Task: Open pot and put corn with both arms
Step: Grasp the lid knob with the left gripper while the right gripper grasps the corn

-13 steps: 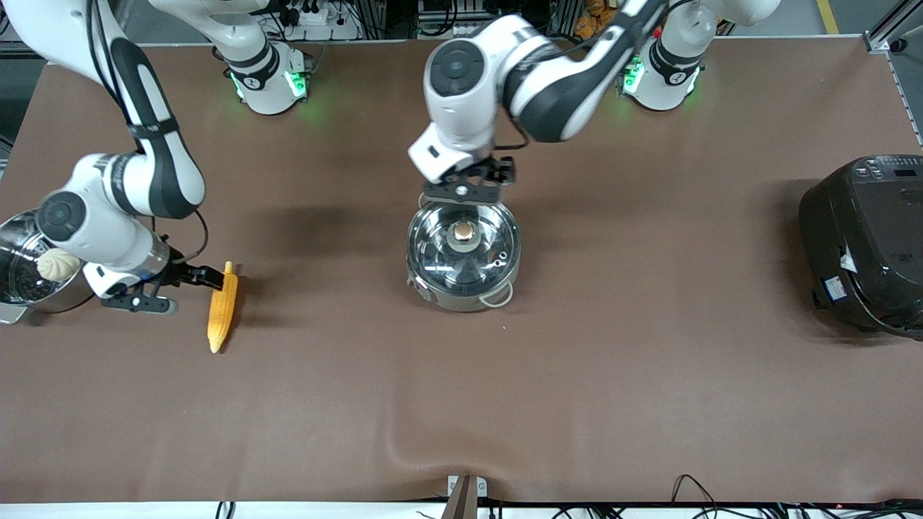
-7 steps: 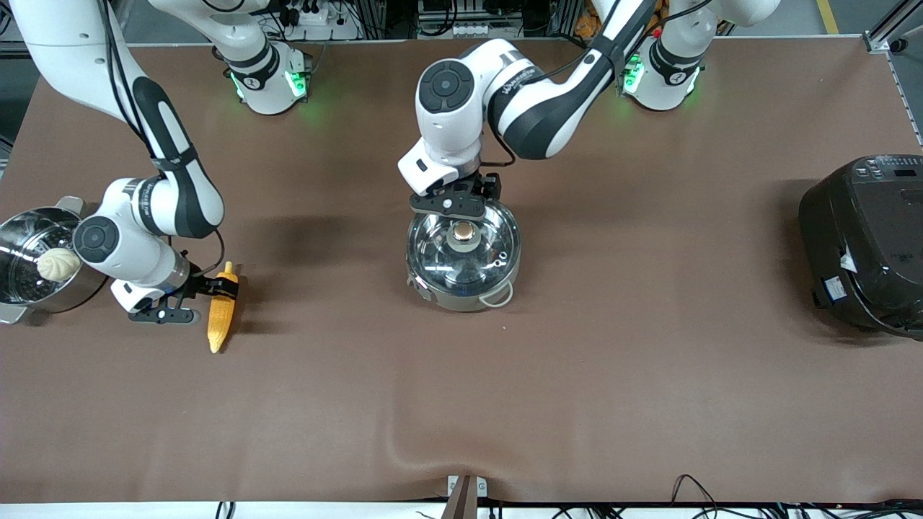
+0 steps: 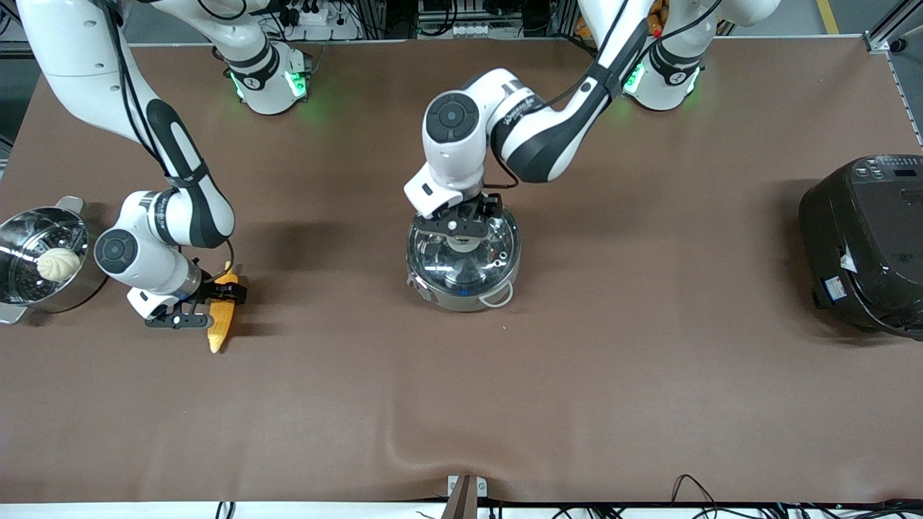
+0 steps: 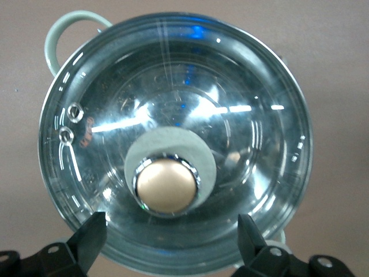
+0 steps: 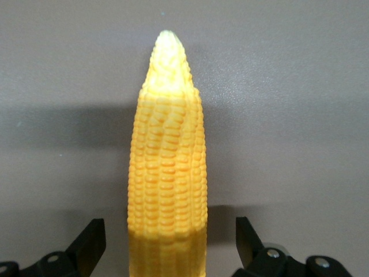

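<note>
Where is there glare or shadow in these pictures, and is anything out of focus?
Left wrist view: bright white streaks and a blue glint on the glass lid; the knob is sharp. Right wrist view: the corn is sharp, its pale tip overexposed, with a dark shadow band across the table. Front view: soft arm shadows on the table beside the pot.

A round steel steamer pot with a perforated insert point(image 3: 29, 285) stands at the right arm's end of the brown table point(image 3: 620, 375), a round white bun point(image 3: 58, 264) lying in it. A big black cooker point(image 3: 865, 241) sits at the left arm's end.
</note>
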Controlling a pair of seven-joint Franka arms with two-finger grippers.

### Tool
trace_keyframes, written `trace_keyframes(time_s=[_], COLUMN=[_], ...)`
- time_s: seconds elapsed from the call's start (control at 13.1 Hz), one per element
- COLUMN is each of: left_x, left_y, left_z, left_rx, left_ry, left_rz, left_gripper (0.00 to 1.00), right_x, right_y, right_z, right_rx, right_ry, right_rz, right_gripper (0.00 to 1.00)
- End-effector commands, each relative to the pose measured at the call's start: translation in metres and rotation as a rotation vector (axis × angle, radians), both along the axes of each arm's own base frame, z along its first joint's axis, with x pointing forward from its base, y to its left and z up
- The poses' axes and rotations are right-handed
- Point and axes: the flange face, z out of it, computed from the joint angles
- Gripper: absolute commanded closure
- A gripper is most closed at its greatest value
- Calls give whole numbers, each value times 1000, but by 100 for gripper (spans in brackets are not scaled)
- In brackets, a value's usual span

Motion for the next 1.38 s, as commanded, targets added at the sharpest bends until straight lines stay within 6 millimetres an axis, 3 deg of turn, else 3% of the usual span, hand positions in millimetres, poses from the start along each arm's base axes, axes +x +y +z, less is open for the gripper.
trace_keyframes(time_s=[0.0,0.08,0.23,0.31,0.53,0.61,0.69,0.92,1.15,1.3], left_x=[12,13,14,14,14,14,14,15,15,14], left_y=[-1,-1,-2,-3,-3,-4,-3,-3,-3,-1], left_z=[0,-4,-6,-11,-12,-12,-12,-9,-4,18], left_rx=[-33,-32,-41,-42,-45,-47,-48,-48,-53,-75], left_ry=[-21,-20,-27,-21,-22,-16,-10,-14,-20,-35], left_rz=[27,28,45,52,58,109,163,173,172,180], left_gripper=[0,0,0,0,0,77,100,100,100,100], right_x=[5,5,5,5,23,33,43,67,65,55], right_y=[2,3,7,12,21,23,32,73,134,187], right_z=[-2,-2,0,4,39,57,77,149,207,242], right_rx=[14,15,21,30,44,45,50,61,52,39], right_ry=[1,5,14,50,100,88,95,117,114,122], right_rz=[20,21,13,13,22,17,22,-14,-60,-78], right_gripper=[27,54,95,100,100,100,100,100,100,100])
